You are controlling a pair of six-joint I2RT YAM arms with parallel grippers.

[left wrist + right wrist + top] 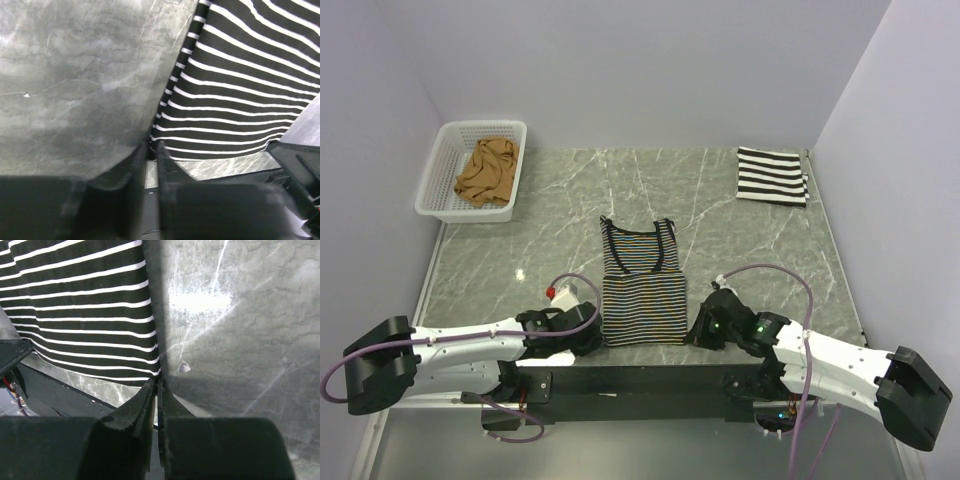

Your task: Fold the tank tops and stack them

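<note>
Nearest the arm bases, both grippers sit at the near folded edge of the thin-striped tank top, one at each bottom corner. The right gripper has its fingers pressed together on the folded edge's right corner, and the cloth edge runs straight into the tips, so it reads as clamped on the fabric. The left gripper has its fingers drawn close at the left corner with a thin slit between them. The wrist view is dark there, and I cannot tell whether cloth is caught or the jaws are only part-way in.

The thin-striped tank top lies flat and face up on the table, straps pointing away from the arms and body smooth. Its lower body is already folded up over the chest, and the step in hand looks like pulling this top straight. The next move calls for both corners to be pulled a little toward the arms and let go, so the folded edge lies straight.

Far left of that top stands the basket, holding the tan tank top in a crumpled heap, not yet folded. Far right of it the black-and-white tank top lies as a neat folded rectangle, ready to take the stack.
</note>
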